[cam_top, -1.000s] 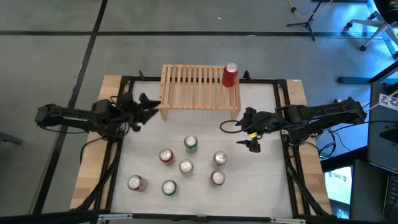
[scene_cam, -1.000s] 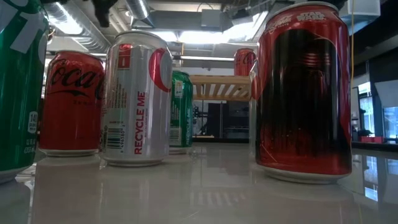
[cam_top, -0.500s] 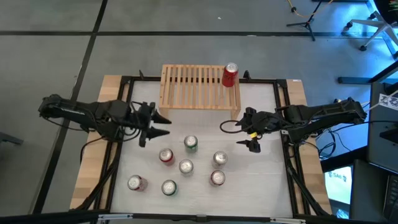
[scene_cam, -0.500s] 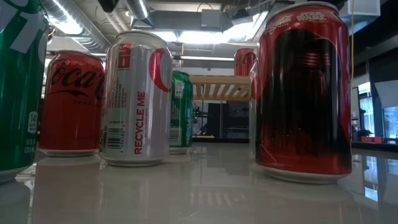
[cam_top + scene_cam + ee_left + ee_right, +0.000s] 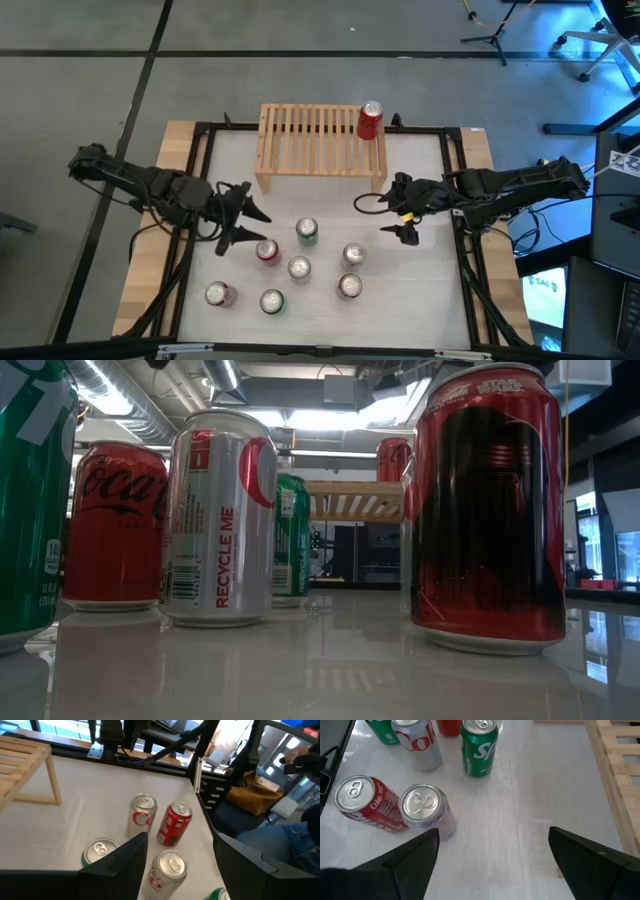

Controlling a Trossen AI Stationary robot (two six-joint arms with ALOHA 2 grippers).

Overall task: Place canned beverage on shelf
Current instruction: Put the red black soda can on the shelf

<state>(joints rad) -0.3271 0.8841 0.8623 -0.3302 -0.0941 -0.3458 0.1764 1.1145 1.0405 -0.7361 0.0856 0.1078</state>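
Observation:
The light-wood slatted shelf point(image 5: 320, 140) stands at the table's far middle, with one red can point(image 5: 370, 120) upright on its right end. Several more cans stand upright in a cluster on the white table, among them a green can point(image 5: 307, 231), a red can point(image 5: 267, 250) and a silver can point(image 5: 299, 267). My left gripper point(image 5: 248, 226) hovers open just left of the cluster, its fingers pointing toward the cans; its wrist view shows nothing between them point(image 5: 180, 840). My right gripper point(image 5: 380, 217) waits open right of the cluster, also empty point(image 5: 490, 837).
A black frame point(image 5: 200, 190) borders the white table. The shelf's slats point(image 5: 300, 135) left of the red can are bare. White table shows between the shelf's front and the cans point(image 5: 320, 200). In the low view the cans point(image 5: 215, 520) stand close in front, the shelf point(image 5: 355, 500) behind.
My left gripper has swung from beside the shelf's left front corner toward the table's near edge and toward the can cluster, turning so that its fingers point at the cans. Its fingers have stayed apart. The cans have kept still.

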